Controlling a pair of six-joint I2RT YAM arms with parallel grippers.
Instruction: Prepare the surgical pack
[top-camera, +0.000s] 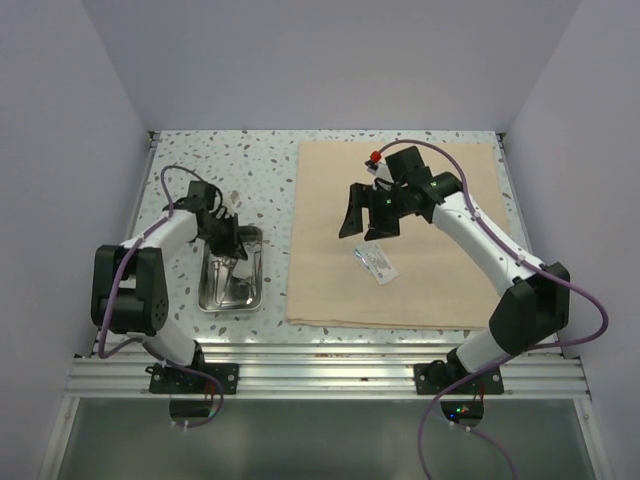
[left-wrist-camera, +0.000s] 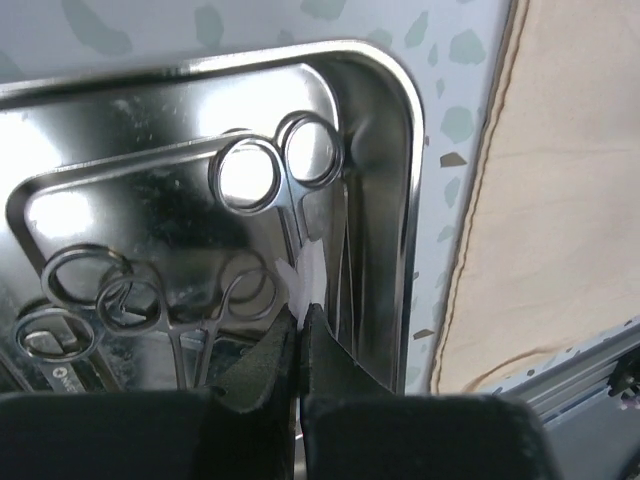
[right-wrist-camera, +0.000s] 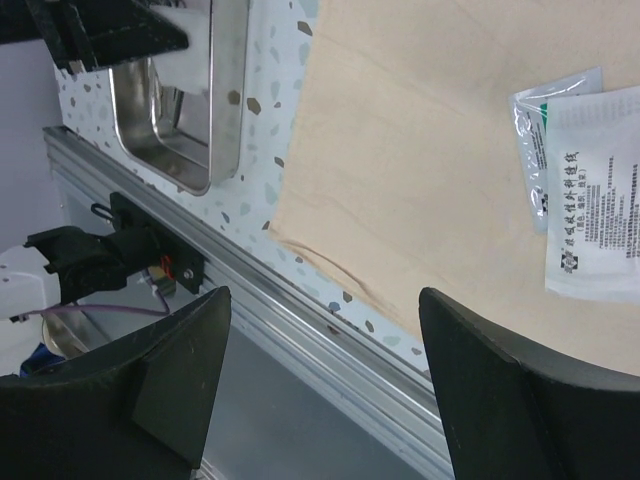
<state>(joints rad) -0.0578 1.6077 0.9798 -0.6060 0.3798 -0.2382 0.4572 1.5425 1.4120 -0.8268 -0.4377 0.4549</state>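
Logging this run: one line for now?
left gripper shut on gauze in tray; right gripper open over cloth; packets on cloth

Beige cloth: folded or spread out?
Spread. The beige cloth lies flat as one open sheet on the table, with straight edges, what looks like a turned-over edge near one corner, and two packets resting on top.

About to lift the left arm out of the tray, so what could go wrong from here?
1. The left pincer is shut on only a thin edge of white gauze, so it may slip free.
2. The gauze sits right by the ring-handled instruments in the steel tray, so lifting could drag one along.
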